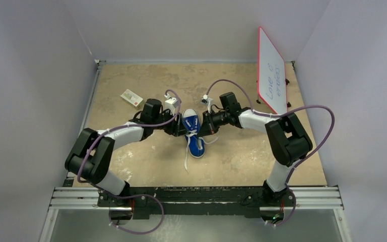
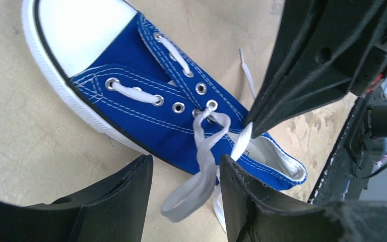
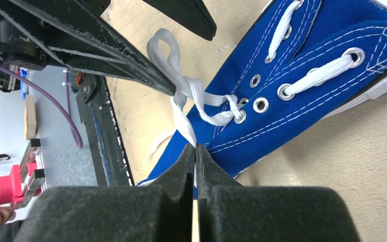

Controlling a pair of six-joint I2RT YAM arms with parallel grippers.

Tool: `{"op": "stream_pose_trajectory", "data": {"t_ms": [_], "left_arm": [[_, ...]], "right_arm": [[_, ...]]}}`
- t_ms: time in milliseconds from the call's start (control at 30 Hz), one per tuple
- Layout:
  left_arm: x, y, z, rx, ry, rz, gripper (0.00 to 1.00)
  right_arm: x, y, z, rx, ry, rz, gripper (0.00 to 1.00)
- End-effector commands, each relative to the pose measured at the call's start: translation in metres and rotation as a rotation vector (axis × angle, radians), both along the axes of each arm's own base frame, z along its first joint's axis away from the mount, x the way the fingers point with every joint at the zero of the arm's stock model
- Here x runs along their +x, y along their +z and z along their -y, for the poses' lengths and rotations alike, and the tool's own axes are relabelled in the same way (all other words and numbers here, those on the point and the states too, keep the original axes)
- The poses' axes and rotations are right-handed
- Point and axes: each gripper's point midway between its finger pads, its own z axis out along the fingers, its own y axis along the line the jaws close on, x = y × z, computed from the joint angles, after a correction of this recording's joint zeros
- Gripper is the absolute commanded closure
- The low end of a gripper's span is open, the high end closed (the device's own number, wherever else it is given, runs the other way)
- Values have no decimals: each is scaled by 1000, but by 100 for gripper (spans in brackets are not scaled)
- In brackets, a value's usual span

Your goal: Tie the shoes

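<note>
The blue shoe point(image 1: 197, 146) with white toe cap lies mid-table, toe pointing away from the arms; it also shows in the wrist views point(image 2: 146, 121) point(image 3: 307, 106). My left gripper point(image 2: 185, 160) point(image 1: 180, 128) is open at the shoe's left side. A loop of white lace point(image 2: 191, 194) hangs free between its fingers. My right gripper point(image 3: 195, 147) point(image 1: 204, 126) is shut on a lace strand point(image 3: 184, 123) just beside the knot point(image 3: 191, 91) at the top eyelets. The loop point(image 3: 164, 43) sticks out between the left gripper's fingers point(image 3: 131, 65). Another lace end point(image 1: 187, 159) trails toward the near edge.
A small white-and-red box point(image 1: 131, 98) lies back left of the shoe. A red-edged whiteboard point(image 1: 272, 70) stands at the back right. Grey walls close in three sides. A metal rail point(image 1: 196, 197) runs along the near edge.
</note>
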Motion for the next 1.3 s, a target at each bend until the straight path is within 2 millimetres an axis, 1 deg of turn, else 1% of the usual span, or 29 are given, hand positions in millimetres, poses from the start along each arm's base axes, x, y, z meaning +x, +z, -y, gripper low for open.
{"op": "stream_pose_trajectory", "data": {"t_ms": [0, 167, 267, 333, 467, 533, 600, 667, 800, 900, 933, 967, 1067, 1133, 1267], "left_arm": [[-5, 22, 18, -147, -71, 32, 49], [-7, 25, 21, -185, -72, 27, 47], [-9, 20, 23, -188, -85, 6, 46], [-9, 17, 22, -175, -86, 6, 47], [-5, 6, 17, -113, -82, -4, 53], [-5, 1, 16, -98, -85, -8, 54], [-4, 1, 17, -100, -88, -6, 54], [-2, 2, 19, -106, -90, -1, 58], [1, -1, 19, -99, -80, -7, 72], [-1, -3, 23, -94, -90, -7, 83], [-1, -3, 24, -92, -91, -2, 86], [-1, -3, 24, -88, -90, 1, 89], [-1, 1, 27, -86, -82, 24, 94], [0, 4, 27, -79, -71, 41, 96], [1, 9, 26, -72, -56, 65, 98]], "right_arm": [[8, 8, -8, 2, 16, 37, 100], [7, 5, -10, -8, 27, 35, 100], [7, 5, -10, -11, 26, 33, 100], [7, 5, -9, -10, 25, 36, 100], [6, 6, -9, -8, 25, 39, 100], [7, 7, -9, -6, 24, 39, 100], [6, 7, -9, -6, 24, 40, 100], [6, 7, -9, -5, 26, 42, 100], [6, 9, -10, -1, 30, 47, 100], [4, 12, -9, 2, 37, 52, 100], [2, 14, -8, 3, 43, 47, 98], [0, 18, -8, 4, 49, 43, 94], [8, 33, -3, -4, 35, 111, 75], [12, 39, -4, -3, 43, 153, 67], [28, 43, -8, -12, 36, 197, 62]]}}
